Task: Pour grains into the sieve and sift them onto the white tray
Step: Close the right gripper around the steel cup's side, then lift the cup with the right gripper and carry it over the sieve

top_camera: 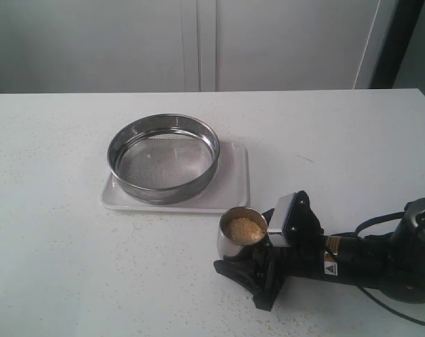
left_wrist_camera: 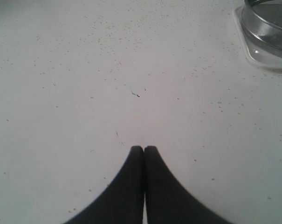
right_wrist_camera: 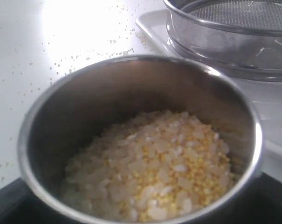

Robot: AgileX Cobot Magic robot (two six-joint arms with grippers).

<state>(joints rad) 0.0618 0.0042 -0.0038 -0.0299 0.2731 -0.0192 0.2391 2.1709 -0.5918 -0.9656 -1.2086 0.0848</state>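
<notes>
The sieve (top_camera: 163, 125), a wide steel ring with a mesh bottom, rests on the white tray (top_camera: 233, 188) at mid-table; its mesh looks bare. Just in front of the tray's right corner, my right gripper (top_camera: 243, 246) is shut on a small steel cup (top_camera: 226, 247) holding the grains (top_camera: 245, 228). The right wrist view looks into the cup (right_wrist_camera: 131, 88): pale bits and yellow meal of the grains (right_wrist_camera: 164, 163), with the sieve (right_wrist_camera: 234, 35) and tray (right_wrist_camera: 152, 23) close behind. My left gripper (left_wrist_camera: 144, 148) is shut on nothing above bare table, the sieve (left_wrist_camera: 271, 23) and tray (left_wrist_camera: 252, 53) off at one corner.
Stray granules (left_wrist_camera: 122, 28) speckle the white tabletop (top_camera: 57, 232) near the tray. The right arm's black body and cable (top_camera: 381, 225) lie along the table's right front. A white cabinet wall (top_camera: 198, 42) stands behind the table's far edge.
</notes>
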